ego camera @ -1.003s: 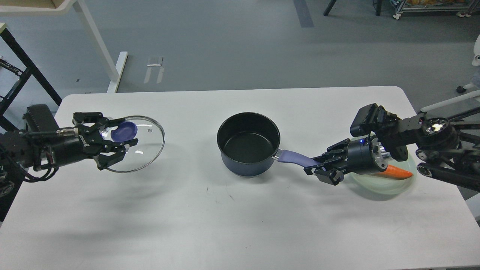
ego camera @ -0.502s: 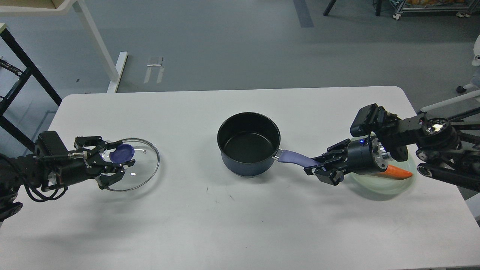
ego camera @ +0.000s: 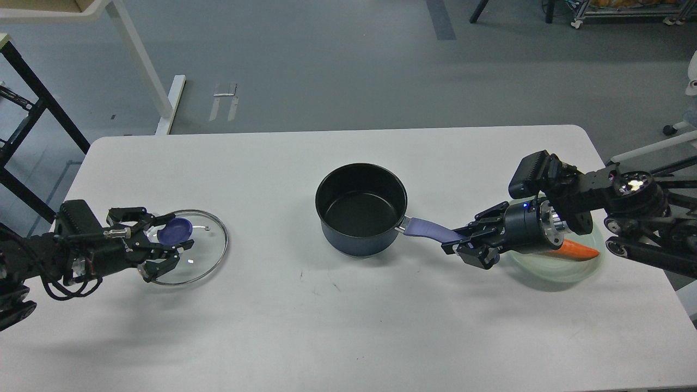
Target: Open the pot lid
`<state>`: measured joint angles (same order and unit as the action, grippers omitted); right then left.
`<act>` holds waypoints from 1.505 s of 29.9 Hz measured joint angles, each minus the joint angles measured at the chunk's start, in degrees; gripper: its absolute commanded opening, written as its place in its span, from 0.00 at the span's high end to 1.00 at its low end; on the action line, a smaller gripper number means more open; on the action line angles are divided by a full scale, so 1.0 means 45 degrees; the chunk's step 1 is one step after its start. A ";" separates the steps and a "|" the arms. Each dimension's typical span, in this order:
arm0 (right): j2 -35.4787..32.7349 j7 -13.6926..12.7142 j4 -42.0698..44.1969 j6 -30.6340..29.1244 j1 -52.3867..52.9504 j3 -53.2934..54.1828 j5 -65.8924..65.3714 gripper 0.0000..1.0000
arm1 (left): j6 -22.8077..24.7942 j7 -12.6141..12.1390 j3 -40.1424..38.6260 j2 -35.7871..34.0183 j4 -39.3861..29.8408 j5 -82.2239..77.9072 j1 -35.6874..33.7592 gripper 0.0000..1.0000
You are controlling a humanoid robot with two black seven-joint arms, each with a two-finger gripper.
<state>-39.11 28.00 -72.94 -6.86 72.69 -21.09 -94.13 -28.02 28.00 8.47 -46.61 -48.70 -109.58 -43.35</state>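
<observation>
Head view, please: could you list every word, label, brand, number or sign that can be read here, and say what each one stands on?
None can be read.
Left tool: a small pale marking on the arm body behind it, too blurred to read.
Right tool: only a blue light behind it, no text.
Pot, glass lid, plate, carrot, table: no lettering visible.

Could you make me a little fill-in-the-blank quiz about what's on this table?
1. The pot has no ____ on it.
2. The right gripper grips the pot's ____.
3. The glass lid lies to the ____ of the pot in the head view.
4. On the plate lies a ____.

Missing words: lid; handle; left; carrot
</observation>
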 measured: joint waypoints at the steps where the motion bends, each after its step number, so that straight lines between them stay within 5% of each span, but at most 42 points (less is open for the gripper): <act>1: 0.0000 0.0000 -0.0001 0.0000 0.0000 0.0000 0.0000 0.73 | 0.0000 0.0000 -0.0002 0.0003 0.0001 0.0007 0.0001 0.30; 8: -0.0001 -0.0003 -0.0003 0.0000 0.0000 0.0000 0.0000 0.73 | 0.0003 0.0000 -0.0024 0.0005 0.0005 0.0127 0.0004 0.03; 15: -0.0002 -0.0002 -0.0001 0.0000 0.0000 -0.0001 0.0000 0.72 | 0.0014 -0.0002 -0.0040 -0.0469 -0.1082 0.1814 -0.0142 0.01; 18: -0.0017 -0.0002 0.0000 0.0000 0.0000 -0.0001 -0.0001 0.70 | 0.0917 -0.0004 -0.0249 -0.1195 -0.2562 0.3410 -0.0516 0.01; 25: 0.0052 -0.0002 0.0015 -0.0010 0.0000 -0.0001 -0.0001 0.47 | 0.4858 -0.0007 -0.1540 -0.1567 -0.4524 1.2074 -0.1655 0.01; 31: -0.0023 -0.0002 0.0003 -0.0059 0.0034 -0.0001 0.0050 0.03 | 0.5971 -0.0007 -0.1867 -0.1395 -0.4575 1.4931 -0.1760 0.01; 45: -0.2003 0.0004 -0.0766 0.0003 0.0845 0.0543 0.2908 0.01 | 0.7137 -0.0001 -0.2885 -0.1138 -0.4454 1.9292 -0.1754 0.01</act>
<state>-48.12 28.02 -76.38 -6.85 76.49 -18.65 -81.04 4.09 27.99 -4.52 -51.73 -68.75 -22.77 -51.25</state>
